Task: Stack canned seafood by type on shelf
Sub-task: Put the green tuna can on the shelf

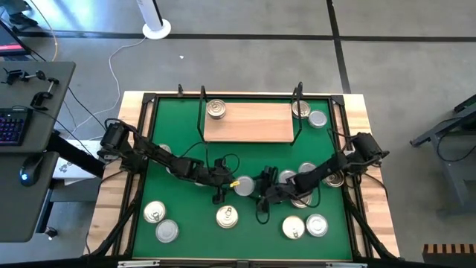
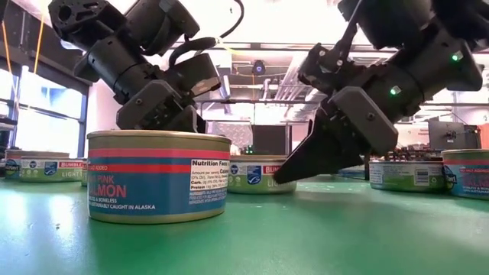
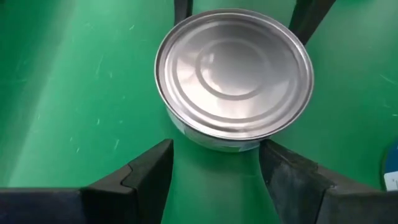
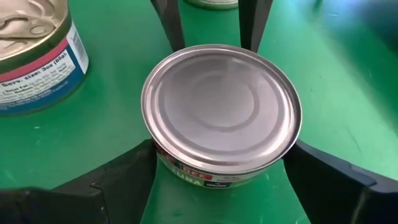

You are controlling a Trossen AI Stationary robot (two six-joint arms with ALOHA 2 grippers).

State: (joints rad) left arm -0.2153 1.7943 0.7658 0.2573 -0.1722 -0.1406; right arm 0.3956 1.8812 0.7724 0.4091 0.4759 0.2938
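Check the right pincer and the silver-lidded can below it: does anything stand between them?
Nothing visible does. The right pincer straddles the can, a finger on either side, with the left pincer's fingers at its far side.

One can [image 1: 216, 109] stands on the shelf [image 1: 253, 123]; others [image 1: 227, 217] lie on the mat [image 1: 186, 223] before it.

Grey floor [image 1: 245, 52] crossed by dark seams surrounds the counter [image 1: 357, 104], with a grey desk [image 1: 37, 149] holding a keyboard [image 1: 11, 125] beside it.
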